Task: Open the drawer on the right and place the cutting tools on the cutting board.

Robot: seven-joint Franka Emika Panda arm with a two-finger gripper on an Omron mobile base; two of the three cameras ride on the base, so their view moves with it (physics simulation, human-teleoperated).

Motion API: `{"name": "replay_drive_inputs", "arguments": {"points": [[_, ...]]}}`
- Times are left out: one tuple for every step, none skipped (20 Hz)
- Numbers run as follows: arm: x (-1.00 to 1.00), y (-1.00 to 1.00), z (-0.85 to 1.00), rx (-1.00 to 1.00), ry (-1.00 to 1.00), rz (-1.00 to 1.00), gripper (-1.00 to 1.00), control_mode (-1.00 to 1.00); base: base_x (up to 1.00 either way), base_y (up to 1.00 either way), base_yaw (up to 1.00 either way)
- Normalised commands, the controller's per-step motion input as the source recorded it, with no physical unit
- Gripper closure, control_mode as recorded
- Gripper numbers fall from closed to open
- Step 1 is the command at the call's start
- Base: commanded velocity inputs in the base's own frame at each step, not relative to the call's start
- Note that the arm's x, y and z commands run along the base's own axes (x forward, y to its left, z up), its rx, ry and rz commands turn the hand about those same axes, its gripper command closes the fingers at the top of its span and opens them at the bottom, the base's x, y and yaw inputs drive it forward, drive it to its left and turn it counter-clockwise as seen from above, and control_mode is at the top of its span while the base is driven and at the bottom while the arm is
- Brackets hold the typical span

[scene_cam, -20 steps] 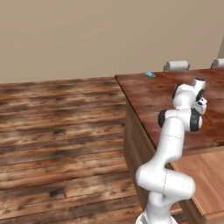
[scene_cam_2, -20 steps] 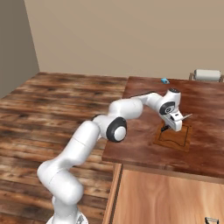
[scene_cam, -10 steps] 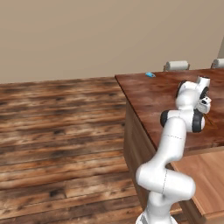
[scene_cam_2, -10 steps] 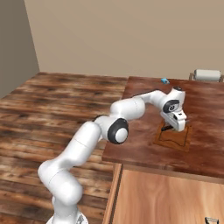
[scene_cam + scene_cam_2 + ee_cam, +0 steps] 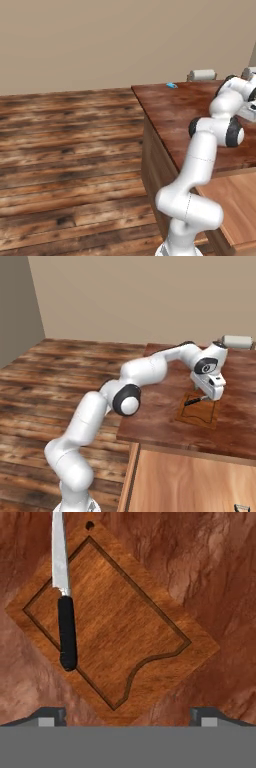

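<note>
Knife flat on board, dark handle across the groove line, blade reaching past one board edge onto the countertop. Board flat on countertop. Gripper directly above board, jaws spread wide, gripping nothing, clear of knife. Drawer pulled open below the countertop edge, tan bottom exposed.

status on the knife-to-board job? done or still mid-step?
Done: the drawer stands open, and the knife lies on the cutting board, handle on the board, blade tip running past its edge. In hand: nothing; the gripper hovers open above the board. Left: only pulling away, as far as these views show.
</note>
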Motion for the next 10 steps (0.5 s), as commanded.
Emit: {"name": "replay_drive_inputs", "arguments": {"points": [[-1.0,0.0,0.48,-0.01,-0.06,0.0,-1.0,-1.0,0.0,0.0,0.0],[-1.0,0.0,0.41,-0.01,-0.05,0.0,-1.0,-1.0,0.0,0.0,0.0],[-1.0,0.0,0.32,-0.01,-0.03,0.0,-1.0,-1.0,0.0,0.0,0.0],[-1.0,0.0,0.24,-0.02,0.0,0.0,-1.0,-1.0,0.0,0.0,0.0],[-1.0,0.0,0.14,-0.04,0.0,0.0,-1.0,-1.0,0.0,0.0,0.0],[-1.0,0.06,0.01,-0.07,0.0,0.0,-1.0,-1.0,0.0,0.0,0.0],[-1.0,0.14,0.0,-0.09,0.0,0.0,-1.0,-1.0,0.0,0.0,0.0],[-1.0,0.19,0.0,-0.09,0.0,0.0,-1.0,-1.0,0.0,0.0,0.0],[-1.0,0.21,0.0,-0.09,0.0,0.0,-1.0,-1.0,0.0,0.0,0.0],[-1.0,0.29,0.0,-0.1,0.0,0.0,-1.0,-1.0,0.0,0.0,0.0]]}}
